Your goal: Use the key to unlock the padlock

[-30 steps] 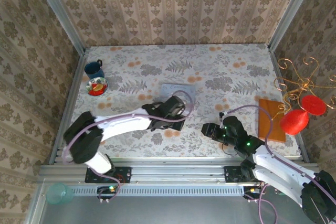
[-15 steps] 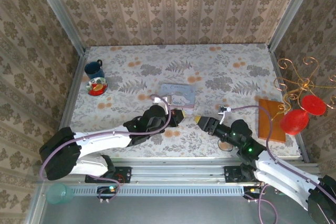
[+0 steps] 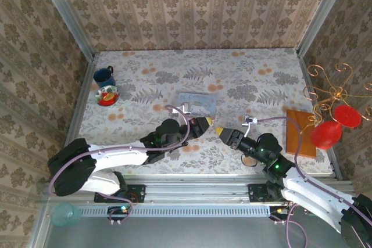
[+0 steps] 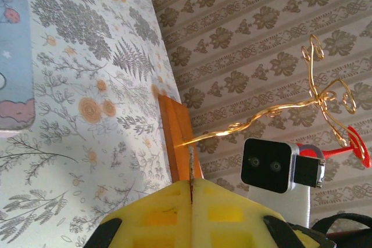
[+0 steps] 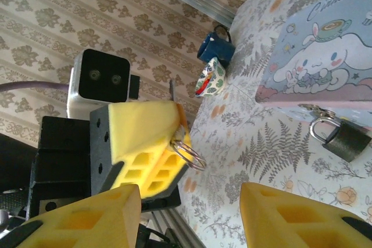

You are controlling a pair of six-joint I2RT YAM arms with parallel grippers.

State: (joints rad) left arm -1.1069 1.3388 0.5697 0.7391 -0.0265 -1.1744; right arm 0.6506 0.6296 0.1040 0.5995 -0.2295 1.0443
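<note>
Beyond the spread-open right gripper (image 5: 189, 194) — padlock (image 5: 344, 139) against the tin (image 5: 325, 68), well apart from left gripper (image 3: 204, 124) — pinched on key ring (image 5: 187, 150).

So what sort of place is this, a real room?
Probably a staged robot test cell: beige patterned wallpaper panels set in bare aluminium framing, and two white robot arms bolted to a metal rail at the floral-print table edge.

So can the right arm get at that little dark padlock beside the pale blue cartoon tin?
Probably yes. The little dark padlock lies exposed on the tablecloth beside the tin, ahead of the open fingers of the right gripper, with nothing between.
</note>
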